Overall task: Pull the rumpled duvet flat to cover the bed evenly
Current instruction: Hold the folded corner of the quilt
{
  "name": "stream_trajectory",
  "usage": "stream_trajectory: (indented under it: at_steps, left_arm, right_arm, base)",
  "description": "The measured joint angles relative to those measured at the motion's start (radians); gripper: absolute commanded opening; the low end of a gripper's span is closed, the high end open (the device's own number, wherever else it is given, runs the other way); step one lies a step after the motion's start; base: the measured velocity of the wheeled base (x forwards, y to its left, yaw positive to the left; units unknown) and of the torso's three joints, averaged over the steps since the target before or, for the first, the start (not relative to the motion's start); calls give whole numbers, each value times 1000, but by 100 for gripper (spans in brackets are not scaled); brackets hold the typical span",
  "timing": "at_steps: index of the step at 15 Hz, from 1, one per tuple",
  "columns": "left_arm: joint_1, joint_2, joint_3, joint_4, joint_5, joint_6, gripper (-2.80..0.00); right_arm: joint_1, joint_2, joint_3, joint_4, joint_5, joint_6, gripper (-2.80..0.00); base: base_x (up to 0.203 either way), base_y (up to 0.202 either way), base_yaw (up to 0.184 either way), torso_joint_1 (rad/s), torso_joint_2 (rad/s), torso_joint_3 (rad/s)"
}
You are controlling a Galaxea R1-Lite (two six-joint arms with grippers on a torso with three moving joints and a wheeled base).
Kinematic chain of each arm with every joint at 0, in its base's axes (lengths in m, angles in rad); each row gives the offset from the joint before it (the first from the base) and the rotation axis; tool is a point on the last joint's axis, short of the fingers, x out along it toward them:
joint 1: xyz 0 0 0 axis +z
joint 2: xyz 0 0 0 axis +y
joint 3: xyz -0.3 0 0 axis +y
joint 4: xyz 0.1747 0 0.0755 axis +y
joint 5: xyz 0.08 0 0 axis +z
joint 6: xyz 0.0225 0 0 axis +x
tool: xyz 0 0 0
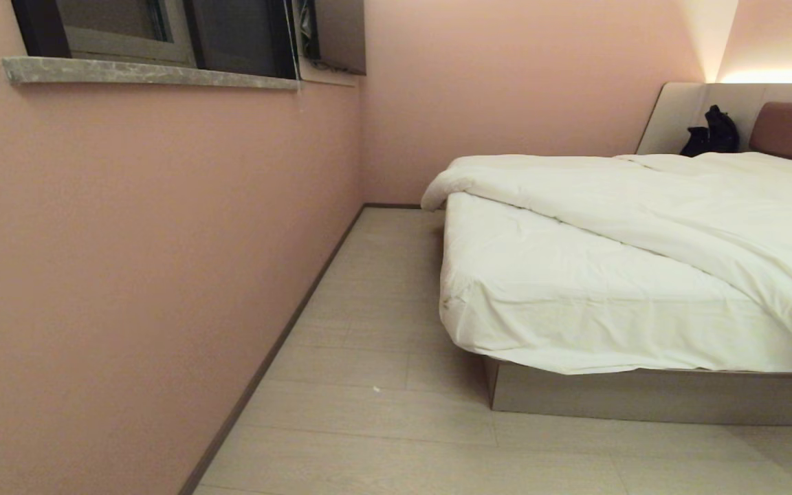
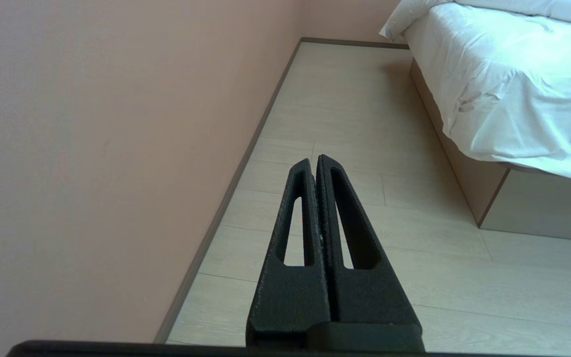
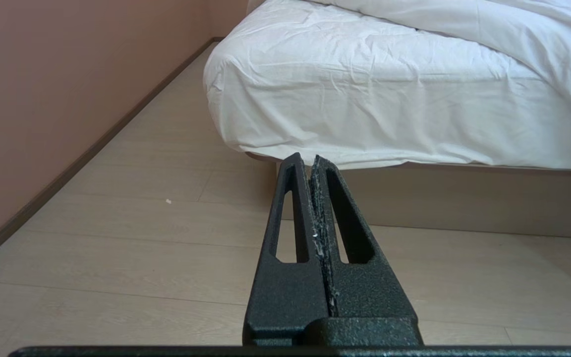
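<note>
The duvet [image 1: 678,206] is lying bunched toward the head and far side of the bed [image 1: 643,395], its thick folded edge running diagonally across the mattress and leaving the near corner uncovered. It is looking puffy, cream-white and softly creased, with 1 rolled corner overhanging the side of the bed nearest the pink wall [image 1: 128,240]. The exposed sheet [image 1: 561,302] is stretching thinner and tauter over the mattress, with fine wrinkles at the corner. The box base is showing as smooth, flat beige panels above a pale plank floor [image 1: 382,385]. A reddish-brown padded headboard [image 1: 791,132] is being cut off by the picture edge, and a dark object [image 1: 712,134] beside it is too small to identify. The duvet's right part is running out of view. The left tool [image 2: 314,159] and the right tool [image 3: 305,157] are each hanging above the floor, their black textured fingers pressed together, gripping nothing.
</note>
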Motion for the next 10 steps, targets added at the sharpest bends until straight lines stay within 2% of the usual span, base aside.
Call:
stream_trajectory:
  at_steps: [10]
  left_arm:
    - [0,0,0,1,0,2,-280]
  right_arm:
    - [0,0,0,0,-1,5,-280]
  base:
    - [0,0,0,0,0,0]
